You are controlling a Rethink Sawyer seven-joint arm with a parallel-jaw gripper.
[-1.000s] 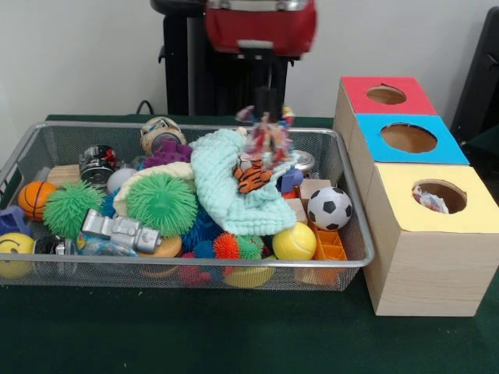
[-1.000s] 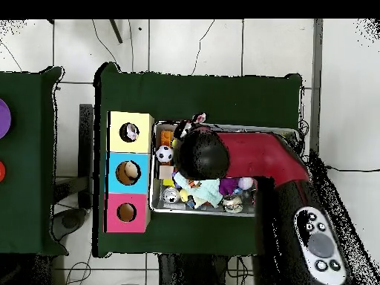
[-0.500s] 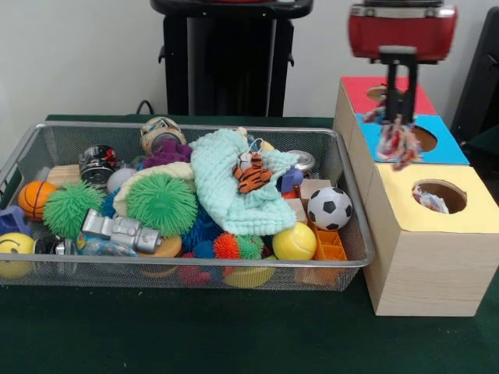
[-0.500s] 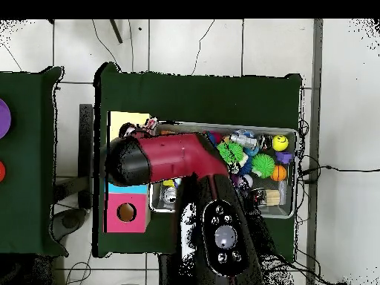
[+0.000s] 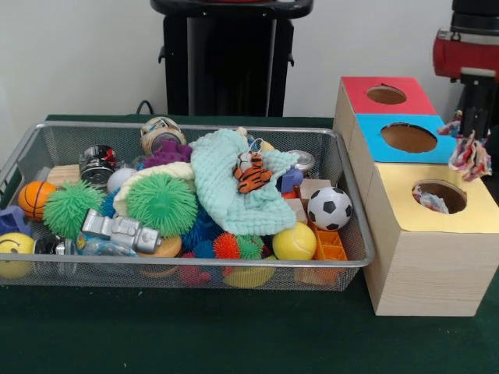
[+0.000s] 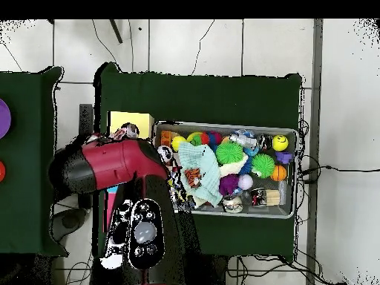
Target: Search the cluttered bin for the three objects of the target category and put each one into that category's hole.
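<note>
My gripper (image 5: pixel 471 134) hangs at the right edge of the front view, shut on a white fabric piece with coloured dots (image 5: pixel 468 153). It holds the piece in the air by the far right corner of the yellow-topped box (image 5: pixel 405 204), to the right of and above the round hole (image 5: pixel 439 195). Another dotted fabric piece (image 5: pixel 430 201) lies inside that hole. The wire mesh bin (image 5: pixel 195 264) stands left of the boxes, full of toys. In the overhead view the red arm (image 6: pixel 111 165) covers the gripper and most of the boxes. The bin (image 6: pixel 294 171) shows to its right.
The blue-topped box (image 5: pixel 374 140) and the red-topped box (image 5: pixel 357 92) stand behind the yellow one. In the bin lie a mint-green cloth (image 5: pixel 226 191), a spiky green ball (image 5: pixel 161 204), a tiger toy (image 5: pixel 251 174) and a soccer ball (image 5: pixel 329 208). The black pedestal (image 5: pixel 226 58) stands behind.
The gripper has carried the dotted fabric piece from above the bin to the right, over the blue-topped box, and now past the yellow box's hole.
</note>
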